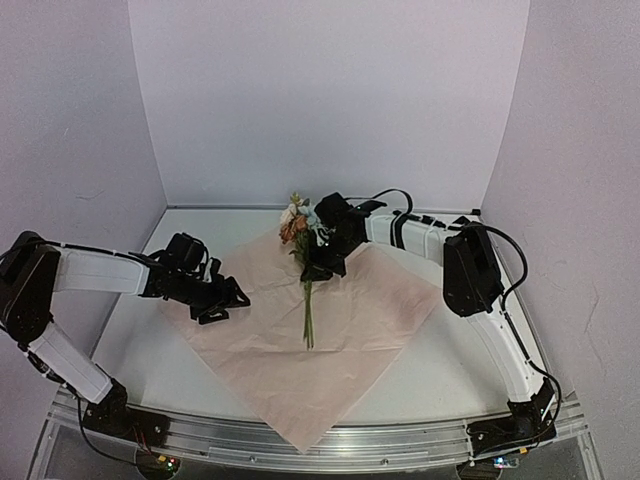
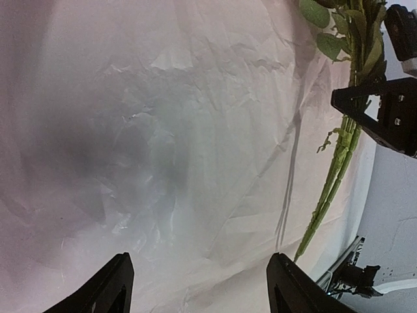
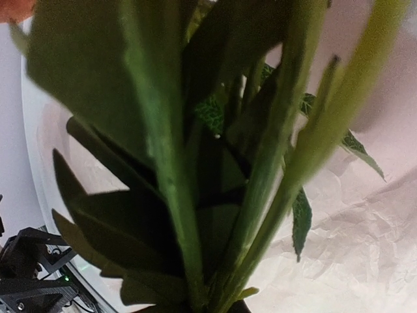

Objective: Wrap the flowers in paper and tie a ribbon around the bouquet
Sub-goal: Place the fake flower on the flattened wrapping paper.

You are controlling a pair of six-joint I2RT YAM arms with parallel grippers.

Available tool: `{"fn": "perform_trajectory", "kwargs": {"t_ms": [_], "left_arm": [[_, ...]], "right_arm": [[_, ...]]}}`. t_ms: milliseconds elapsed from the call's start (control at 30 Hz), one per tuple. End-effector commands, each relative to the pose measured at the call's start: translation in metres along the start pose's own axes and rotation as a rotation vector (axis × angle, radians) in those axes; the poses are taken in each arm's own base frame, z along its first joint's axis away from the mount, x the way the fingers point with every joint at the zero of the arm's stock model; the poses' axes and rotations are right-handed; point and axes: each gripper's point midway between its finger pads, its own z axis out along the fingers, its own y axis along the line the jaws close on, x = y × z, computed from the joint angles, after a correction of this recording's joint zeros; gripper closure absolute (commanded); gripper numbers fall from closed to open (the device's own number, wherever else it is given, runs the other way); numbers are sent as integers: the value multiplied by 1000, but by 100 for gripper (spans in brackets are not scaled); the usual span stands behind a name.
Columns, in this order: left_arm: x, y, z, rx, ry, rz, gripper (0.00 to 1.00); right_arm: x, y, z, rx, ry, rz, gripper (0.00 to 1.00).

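Pink paper [image 1: 270, 370] beneath wide-open left tool [image 1: 223, 300]; right tool [image 1: 322, 265] clamps flowers [image 1: 296, 226] at stems.

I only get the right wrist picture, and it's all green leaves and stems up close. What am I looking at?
Observer: A bunch of flowers. From above, pale blue, white and peach heads show at its far end.
Visitor: Is something holding it?
Observer: Yes, the right gripper is shut on the stems just below the heads.
Visitor: And the other arm?
Observer: The left gripper hangs open over the left part of the pink paper, apart from the flowers.
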Motion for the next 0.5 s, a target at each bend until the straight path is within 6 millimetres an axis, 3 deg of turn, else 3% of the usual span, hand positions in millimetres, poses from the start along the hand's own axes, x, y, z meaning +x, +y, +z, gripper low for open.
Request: {"fn": "perform_trajectory", "kwargs": {"t_ms": [0,100,267,367,467], "left_arm": [[-7,3,5,20,-12,-11,27],[-6,11,8,9,-3,-31,28],[-7,17,7,2,-4,-48,28],[-7,20,5,-3,-9,-51,28],[-7,21,4,-4,-12,-52,28]], "right_arm": [[-7,17,-13,14,-40,-135,100],[-6,13,-8,45,-42,-136,100],[-5,7,7,82,-61,-112,90],[-7,7,12,88,-78,-82,81],[-6,3,11,103,-84,-62,62]]}}
